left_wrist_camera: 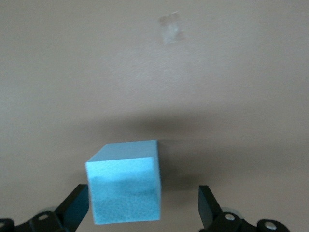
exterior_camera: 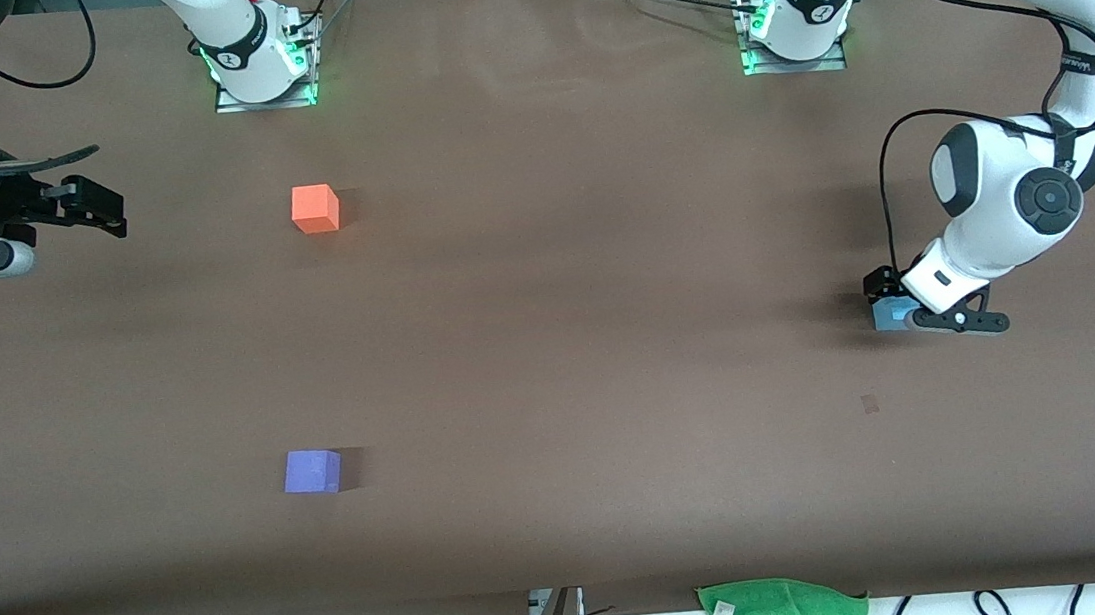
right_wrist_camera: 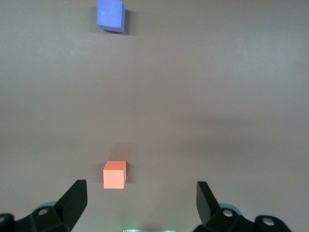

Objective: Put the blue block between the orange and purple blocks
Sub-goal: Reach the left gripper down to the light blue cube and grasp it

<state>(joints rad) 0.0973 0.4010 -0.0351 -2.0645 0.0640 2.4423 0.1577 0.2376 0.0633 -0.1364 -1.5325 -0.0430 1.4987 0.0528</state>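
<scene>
Reaching down near the bench's edge at the left arm's end, the left claw (exterior_camera: 910,311) sits low over the blue block (exterior_camera: 893,313), and the step in hand looks like the pick-up itself: in the left wrist view the fingers (left_wrist_camera: 208,205) stand spread, one close against the block (left_wrist_camera: 124,189) and the other with a clear gap, so the claw is open around the cube and not yet gripping it. The block appears to rest on the bench (exterior_camera: 591,343), well apart from the other two cubes. The orange block (exterior_camera: 315,208) lies toward the right arm's end, closer to the bases' edge of the bench, and the purple block (exterior_camera: 312,471) sits in about the same line but nearer the front camera's edge, with a wide bare stretch between them. The right claw (exterior_camera: 101,205) waits open, up over the bench's edge at the right arm's end, its wrist camera looking down on the orange block (right_wrist_camera: 115,174) and the purple block (right_wrist_camera: 110,14). The next move, as I judge it, calls for centring the cube between the fingers, closing on it squarely, lifting, and carrying it the long way across the bench to that gap, setting it down about midway on the line joining the two cubes without nudging either.
</scene>
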